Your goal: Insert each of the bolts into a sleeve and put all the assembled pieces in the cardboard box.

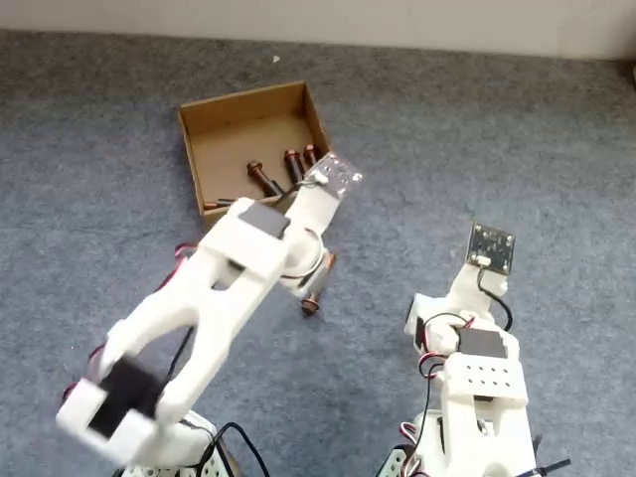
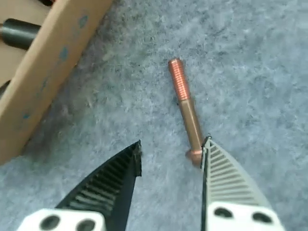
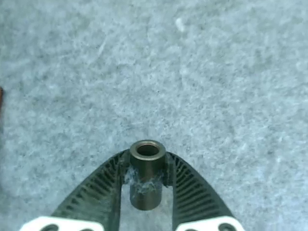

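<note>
Copper bolt (image 2: pixel 186 108) is seen lying on carpet (image 2: pixel 250 57) near cardboard box (image 2: pixel 45 72) (cut off at edge). Its head is partly hidden by left gripper (image 2: pixel 171 148), w/ jaws apart. Sleeve (image 3: pixel 147 178) is clamped upright in right gripper (image 3: pixel 147 155).

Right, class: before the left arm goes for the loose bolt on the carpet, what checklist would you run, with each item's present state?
1. Left tool open: ok.
2. Bolt centred between its fingers: not ok, head lies beside one finger.
3. Right tool shut on sleeve: ok.
4. Sleeve's bore empty: ok.
5. Cardboard box apart from the bolt: ok.
6. Sleeve held firmly: cannot tell.
</note>
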{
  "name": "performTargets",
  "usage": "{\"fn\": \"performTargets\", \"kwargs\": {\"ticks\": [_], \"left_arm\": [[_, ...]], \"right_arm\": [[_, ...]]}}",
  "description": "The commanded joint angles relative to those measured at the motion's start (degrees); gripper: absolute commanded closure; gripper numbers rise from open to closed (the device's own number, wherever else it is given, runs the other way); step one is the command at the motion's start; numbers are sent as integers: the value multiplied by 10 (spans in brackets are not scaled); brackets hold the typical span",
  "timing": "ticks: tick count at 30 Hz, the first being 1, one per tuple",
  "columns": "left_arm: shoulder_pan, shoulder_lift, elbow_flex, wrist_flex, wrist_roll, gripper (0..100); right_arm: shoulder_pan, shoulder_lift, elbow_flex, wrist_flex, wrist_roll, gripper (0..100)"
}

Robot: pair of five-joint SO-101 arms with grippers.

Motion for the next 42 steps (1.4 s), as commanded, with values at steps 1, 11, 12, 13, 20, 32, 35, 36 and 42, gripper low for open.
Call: {"fn": "performTargets", "kwargs": {"ticks": [1, 11, 12, 13, 20, 32, 35, 36, 42], "left_arm": [[8, 97, -88, -8, 27, 779], [18, 217, -174, 34, 40, 780], [21, 227, -175, 34, 47, 780], [23, 238, -177, 34, 54, 784], [28, 252, -186, 38, 60, 1000], [31, 127, -272, 253, 117, 994], [21, 83, -264, 269, 200, 994], [15, 70, -261, 270, 223, 994], [-60, 0, -247, 267, 358, 994]], "right_arm": [[7, -17, -3, -13, -5, 993], [7, -17, -3, -13, -4, 993], [7, -17, -3, -13, -4, 993], [7, -17, -3, -13, -4, 993], [7, -18, -1, -13, -4, 993], [7, -18, 0, -13, -4, 993], [7, -18, 0, -13, -4, 993], [7, -18, 0, -13, -4, 993], [7, -18, 0, -13, -4, 993]]}}
